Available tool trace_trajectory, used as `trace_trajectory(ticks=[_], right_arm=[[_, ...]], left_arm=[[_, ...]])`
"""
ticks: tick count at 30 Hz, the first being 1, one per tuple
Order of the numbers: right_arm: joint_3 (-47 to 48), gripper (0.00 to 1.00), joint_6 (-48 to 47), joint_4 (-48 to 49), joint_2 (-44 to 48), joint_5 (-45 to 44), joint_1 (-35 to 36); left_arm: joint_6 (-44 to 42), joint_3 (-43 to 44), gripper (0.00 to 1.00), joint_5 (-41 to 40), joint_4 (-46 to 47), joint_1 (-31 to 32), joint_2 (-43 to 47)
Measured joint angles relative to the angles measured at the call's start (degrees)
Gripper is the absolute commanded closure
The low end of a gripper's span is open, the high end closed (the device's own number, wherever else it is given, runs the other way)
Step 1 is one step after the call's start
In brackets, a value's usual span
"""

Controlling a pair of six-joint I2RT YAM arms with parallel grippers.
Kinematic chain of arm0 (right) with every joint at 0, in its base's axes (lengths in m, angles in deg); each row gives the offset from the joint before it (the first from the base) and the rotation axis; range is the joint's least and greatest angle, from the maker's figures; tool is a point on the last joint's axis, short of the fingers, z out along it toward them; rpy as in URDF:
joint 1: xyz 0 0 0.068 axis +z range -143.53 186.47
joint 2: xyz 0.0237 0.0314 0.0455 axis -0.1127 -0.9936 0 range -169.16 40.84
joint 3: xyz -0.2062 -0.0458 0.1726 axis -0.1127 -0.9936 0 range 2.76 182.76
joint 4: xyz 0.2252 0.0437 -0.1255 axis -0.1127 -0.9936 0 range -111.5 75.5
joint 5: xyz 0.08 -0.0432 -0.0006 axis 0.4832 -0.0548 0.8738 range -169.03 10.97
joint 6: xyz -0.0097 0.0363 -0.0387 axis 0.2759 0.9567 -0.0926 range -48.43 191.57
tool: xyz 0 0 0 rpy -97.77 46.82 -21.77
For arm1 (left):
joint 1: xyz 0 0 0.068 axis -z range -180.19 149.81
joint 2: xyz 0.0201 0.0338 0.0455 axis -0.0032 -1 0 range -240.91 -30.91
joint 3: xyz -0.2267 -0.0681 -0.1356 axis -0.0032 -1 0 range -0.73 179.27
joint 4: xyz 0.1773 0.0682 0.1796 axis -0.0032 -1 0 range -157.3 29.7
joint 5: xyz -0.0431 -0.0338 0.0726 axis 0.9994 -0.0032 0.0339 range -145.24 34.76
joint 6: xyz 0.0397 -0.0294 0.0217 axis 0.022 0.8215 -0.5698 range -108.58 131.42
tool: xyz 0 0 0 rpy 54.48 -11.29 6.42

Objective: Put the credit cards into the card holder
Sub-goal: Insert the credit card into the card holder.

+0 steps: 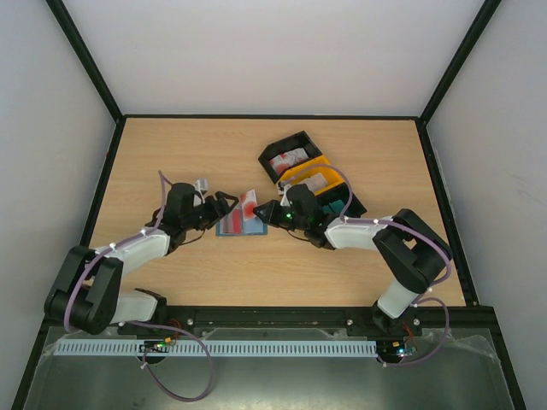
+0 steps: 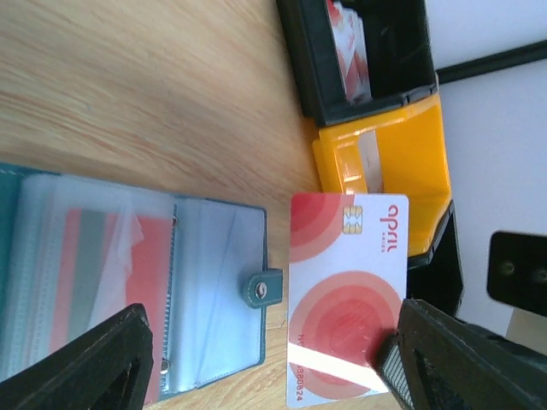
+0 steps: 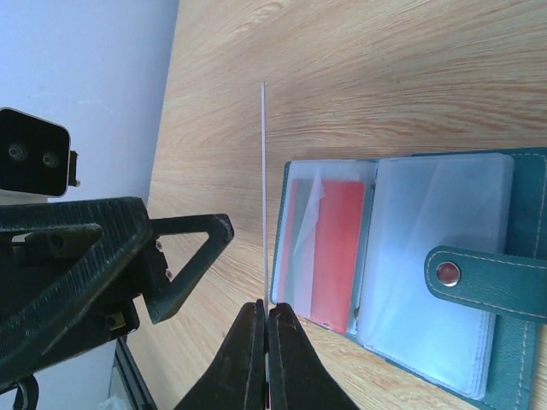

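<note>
Top view: right gripper and left gripper meet nose to nose over the open card holder. The holder lies flat mid-table, with a red-and-white card standing between the grippers at its edge. Nothing pins the holder, so we expect any push to slide it across the smooth, pale wood-grain top. The black bin and yellow bin sit just beyond the right gripper, spare cards inside; a wide swing there could clip them. Room: plain white walls, black frame along the table edges. Left wrist view: left jaws are wide apart and grip nothing. The card's face hangs between them, one corner next to a finger; we cannot tell whether it touches. If the jaws close off-centre, we think they'd twist the card out of the other grip. Right wrist view: the right fingers are pinched fully onto one edge of the card, which stands upright and edge-on just beside the holder's open pages. That is one narrow pinch on a stiff, slick card, so we'd expect it to pivot under any side load. The sleeves are floppy clear film and one already holds a stowed card. A corner could catch the lip and buckle it. The strap lies across the other page, away from the card.
</note>
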Motion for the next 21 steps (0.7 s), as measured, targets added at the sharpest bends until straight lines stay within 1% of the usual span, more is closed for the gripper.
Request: trace_trajectory(ticks=[4,9,12,14,16,21], right_arm=[[-0.4,0.98,1.4,1.8,-0.3,0.6,-0.2],[-1.5,0.98,3.6,5.0,-1.2,1.7,-0.2],[-1.8,0.98,5.7,7.8,-1.7,3.5,-0.2],[-1.9,0.98,7.4,10.2,-1.8,4.9,-0.2],[-2.3,0.98,9.8,13.6,-1.9,6.5,-0.2],[-3.7,0.98,16.2,21.7,-2.9,9.8,-0.3]], left_arm=[[0.1,-0.4,0.23,0.0,-0.3,-1.4,1.6],[0.5,-0.9,0.23,1.9,0.0,-1.5,1.5],[2.6,-2.4,0.23,4.4,2.3,-1.5,1.5],[4.3,-3.1,0.25,5.8,3.8,-1.5,1.5],[6.3,-3.7,0.31,6.9,5.5,-1.5,1.5],[10.6,-4.8,0.54,8.2,9.6,-1.5,2.1]])
